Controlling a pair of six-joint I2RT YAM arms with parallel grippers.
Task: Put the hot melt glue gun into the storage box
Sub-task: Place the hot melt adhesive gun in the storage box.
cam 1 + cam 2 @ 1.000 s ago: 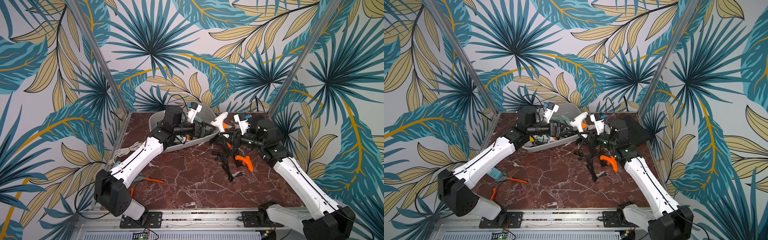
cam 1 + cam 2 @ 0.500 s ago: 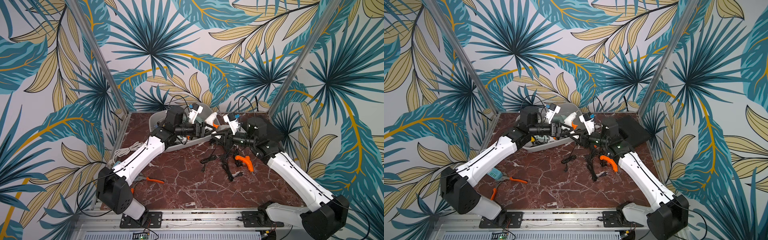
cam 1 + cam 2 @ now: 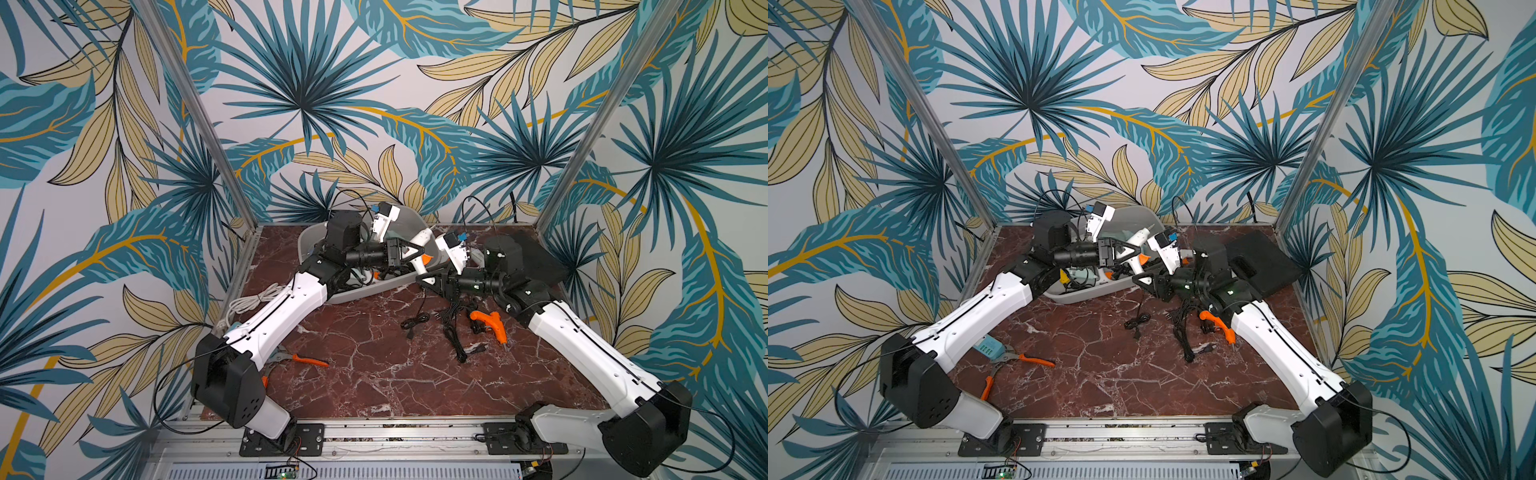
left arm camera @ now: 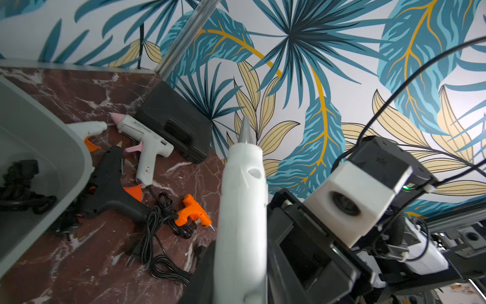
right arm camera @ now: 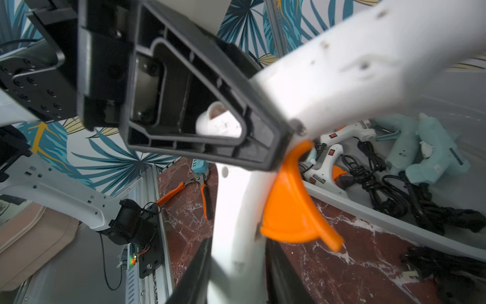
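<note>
The white hot melt glue gun [image 3: 1143, 237], with its orange trigger, hangs in the air at the edge of the storage box [image 3: 353, 296], not yet inside it. Both claws have it: the left claw [image 3: 1136, 250] is clamped tight on the barrel, and the right claw [image 3: 419, 279] is pinched on the handle below the trigger. In the right wrist view the barrel reaches over the box's inside while the handle hangs outside the rim, above the bench [image 3: 374, 374]. The box already holds mint glue guns [image 5: 426, 150], white glue guns [image 5: 326, 163] and tangled black cables [image 5: 368, 179]. On the bench near the right arm lie a small orange glue gun [image 3: 490, 324] and loose black cords [image 3: 455, 336]. A black case [image 3: 536, 257] sits behind them — orange-handled pliers [image 3: 307, 360] lie by the left arm.
</note>
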